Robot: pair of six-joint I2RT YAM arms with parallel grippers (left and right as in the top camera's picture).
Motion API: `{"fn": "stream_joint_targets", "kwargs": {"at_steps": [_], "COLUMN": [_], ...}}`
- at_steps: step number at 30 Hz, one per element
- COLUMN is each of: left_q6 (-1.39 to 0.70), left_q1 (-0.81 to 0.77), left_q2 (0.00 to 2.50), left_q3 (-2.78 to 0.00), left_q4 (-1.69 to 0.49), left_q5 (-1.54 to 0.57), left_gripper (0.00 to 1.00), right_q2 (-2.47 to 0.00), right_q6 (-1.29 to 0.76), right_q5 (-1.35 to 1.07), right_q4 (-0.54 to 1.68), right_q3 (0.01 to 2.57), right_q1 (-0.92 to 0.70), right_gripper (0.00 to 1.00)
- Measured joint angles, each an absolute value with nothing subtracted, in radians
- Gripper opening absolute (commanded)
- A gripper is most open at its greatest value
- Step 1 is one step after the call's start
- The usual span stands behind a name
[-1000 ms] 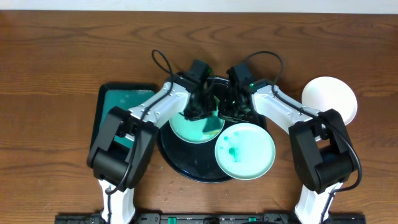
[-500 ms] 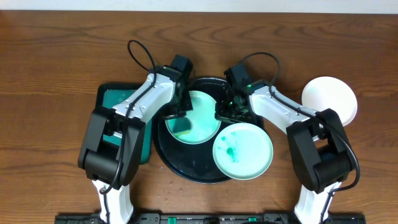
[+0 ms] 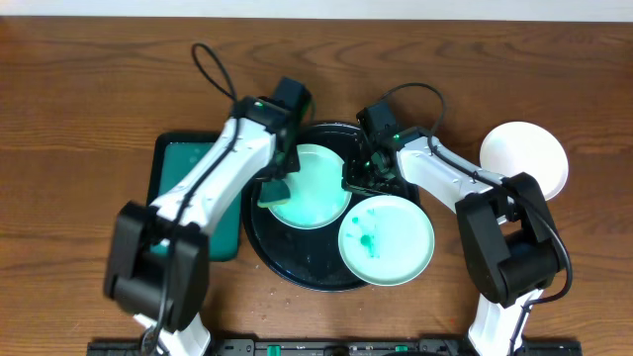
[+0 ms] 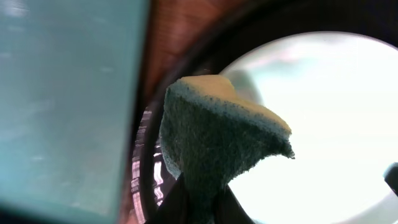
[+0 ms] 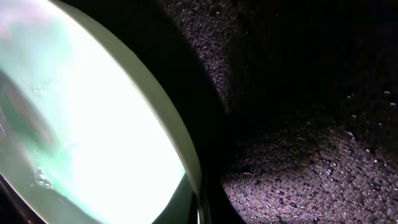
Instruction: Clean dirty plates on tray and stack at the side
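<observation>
Clamping a sponge (image 3: 274, 191) tight in the left gripper (image 3: 281, 174) and holding it over the left edge of the back plate (image 3: 315, 186), a mint one lying in the rear half of the tray (image 3: 297, 269). Catching that sponge (image 4: 217, 143) close up from the left wrist: pinched from below, dark green scrub face toward the camera, pale yellow layer on top, hanging right where the tray's dark rim (image 4: 186, 74) is meeting the back plate (image 4: 323, 124). Not showing whether touching the plate or hovering just above.

Sitting low with the right gripper (image 3: 363, 178) at the same plate's right edge. Filling the right wrist view with the tray's dark grainy surface (image 5: 311, 124) just beside the pale rim of the back plate (image 5: 93, 124), teal film showing on the plate's face. Not revealing from any view whether parted, closed or gripping the rim: cannot tell.

Resting at the tray's front right, the front plate (image 3: 388, 239), mint too, carrying teal smears left of centre and overhanging the rim. Lying alone on the table (image 3: 79, 79), well off to the right, the white plate (image 3: 524, 158). Sitting just left of the tray, the green tray (image 3: 193, 188), with the left arm crossing above it
</observation>
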State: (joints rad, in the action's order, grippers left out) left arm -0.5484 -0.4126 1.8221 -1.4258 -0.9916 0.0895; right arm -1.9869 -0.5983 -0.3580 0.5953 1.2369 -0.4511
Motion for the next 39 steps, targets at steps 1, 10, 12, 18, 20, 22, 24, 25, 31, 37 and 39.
{"fn": "stream_joint_targets", "kwargs": {"at_steps": [1,10,12,18,20,22,24,25,31,37,39], "left_q6": [-0.548,-0.526,-0.513,-0.464,-0.457,-0.449,-0.445,-0.443,-0.419,-0.415,-0.417], "left_q1": [-0.397,-0.102,-0.049,0.000,-0.001,-0.001,-0.001,-0.001,-0.001,-0.001,-0.001], "left_q2": [1.805,1.784,1.795,1.859,1.887,1.919,1.958,1.977,2.027,2.019,2.011], "left_q3": [-1.426,-1.439,-1.439,-1.439,-1.439,-1.439,-1.439,-1.439,-1.439,-1.439,-1.439], "left_q4": [-1.000,-1.050,-1.045,-1.025,-1.016,-1.010,-1.003,-0.999,-0.991,-1.000,-1.005], "left_q5": [0.094,0.097,0.075,0.031,0.027,0.024,0.024,0.023,0.016,0.007,0.006], "left_gripper": [0.07,0.07,0.07,0.07,0.07,0.07,0.07,0.07,0.53,0.79,0.79], "right_q2": [-1.987,-1.987,-1.987,-1.987,-1.985,-1.983,-1.980,-1.977,-1.924,-1.843,-1.810], "right_q6": [-0.591,-0.507,-0.495,-0.472,-0.462,-0.456,-0.448,-0.444,-0.402,-0.368,-0.361], "right_q5": [-0.359,-0.360,-0.360,-0.360,-0.359,-0.356,-0.354,-0.352,-0.352,-0.350,-0.346], "right_q4": [0.595,0.595,0.596,0.597,0.598,0.601,0.606,0.609,0.640,0.643,0.644], "right_q3": [1.237,1.237,1.237,1.237,1.237,1.237,1.237,1.237,1.237,1.237,1.237], "right_q1": [-0.451,-0.451,-0.451,-0.451,-0.451,-0.451,-0.451,-0.451,-0.452,-0.453,-0.453], "right_gripper": [0.01,0.01,0.01,0.01,0.01,0.01,0.01,0.01,0.01,0.01,0.01]}}
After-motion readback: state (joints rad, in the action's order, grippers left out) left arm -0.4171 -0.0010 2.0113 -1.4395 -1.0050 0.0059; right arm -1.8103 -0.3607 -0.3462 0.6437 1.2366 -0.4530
